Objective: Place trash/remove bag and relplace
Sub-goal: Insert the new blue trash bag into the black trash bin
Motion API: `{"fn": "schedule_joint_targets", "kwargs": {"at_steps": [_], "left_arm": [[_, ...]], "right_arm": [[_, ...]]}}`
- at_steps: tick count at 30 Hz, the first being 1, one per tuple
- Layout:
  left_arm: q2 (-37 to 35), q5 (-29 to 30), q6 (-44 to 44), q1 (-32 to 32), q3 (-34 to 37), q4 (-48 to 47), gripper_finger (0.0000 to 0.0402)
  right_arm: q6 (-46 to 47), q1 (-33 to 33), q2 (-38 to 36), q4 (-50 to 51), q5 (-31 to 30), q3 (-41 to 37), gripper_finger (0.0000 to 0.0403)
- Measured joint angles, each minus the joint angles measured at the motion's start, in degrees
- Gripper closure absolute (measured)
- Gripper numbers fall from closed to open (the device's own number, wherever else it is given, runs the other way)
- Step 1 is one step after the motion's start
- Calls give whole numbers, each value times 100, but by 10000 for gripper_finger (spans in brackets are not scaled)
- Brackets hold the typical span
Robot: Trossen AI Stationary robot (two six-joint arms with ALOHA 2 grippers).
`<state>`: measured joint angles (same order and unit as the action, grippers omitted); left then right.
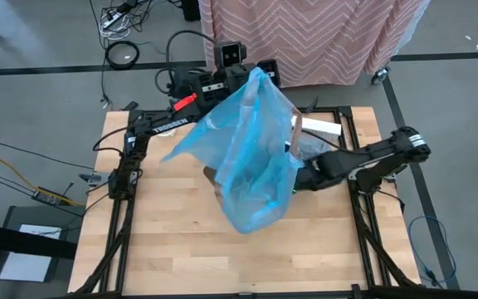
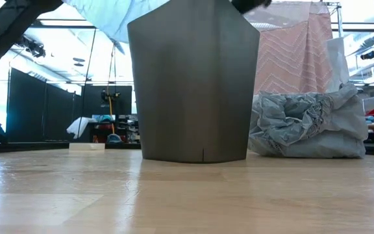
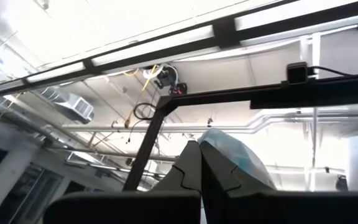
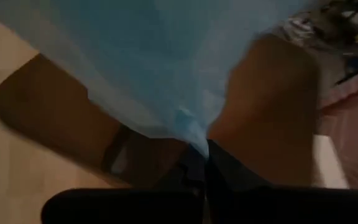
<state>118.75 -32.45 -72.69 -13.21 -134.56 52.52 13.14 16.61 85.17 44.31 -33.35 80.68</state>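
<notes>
— Two grippers, both pinched on one bright blue thin plastic bag (image 1: pixel 251 158). Nearest item on the low view?

— Dark grey plastic bin with straight tapering walls (image 2: pixel 195 84), upright on the pale wooden slatted table (image 2: pixel 174 195). Blue film visible above its rim in that view.

— Right gripper (image 1: pixel 299 176)?

— Fingers (image 4: pixel 229 171) together, clamped on a gathered edge of the blue bag, just over the bin's brown-looking inner wall in the right wrist view. On the high view, at the bag's right side, arm reaching in from the table's right edge.

— Left gripper (image 3: pixel 201 163)?

— Raised and tilted upward toward the ceiling beams; fingers together, a corner of blue film caught between the tips. On the high view, hidden behind the lifted bag near its top.

— Bag itself?

— Spread wide between the two grips, hanging over the middle of the table, covering most of the bin from above.

— Grey liner?

— Crumpled grey translucent wrinkly plastic liner (image 2: pixel 307 125), lying on the table to the bin's right in the low view, just beside it, full and lumpy. Contents not readable.

— Farther back?

— White flat box (image 1: pixel 320 127) near the table's far edge; pink zigzag-patterned cloth (image 1: pixel 305 37) hanging beyond the table.
</notes>
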Motion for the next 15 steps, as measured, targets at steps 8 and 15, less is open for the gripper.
{"fn": "schedule_joint_targets", "kwargs": {"at_steps": [8,15], "left_arm": [[-67,2,-403,11,-4,213,398],[-75,-43,-617,-28,-33,251,397]], "right_arm": [[-347,-494,182,16,881,-2,399],[-464,-175,-353,-227,1086,-2,341]]}}
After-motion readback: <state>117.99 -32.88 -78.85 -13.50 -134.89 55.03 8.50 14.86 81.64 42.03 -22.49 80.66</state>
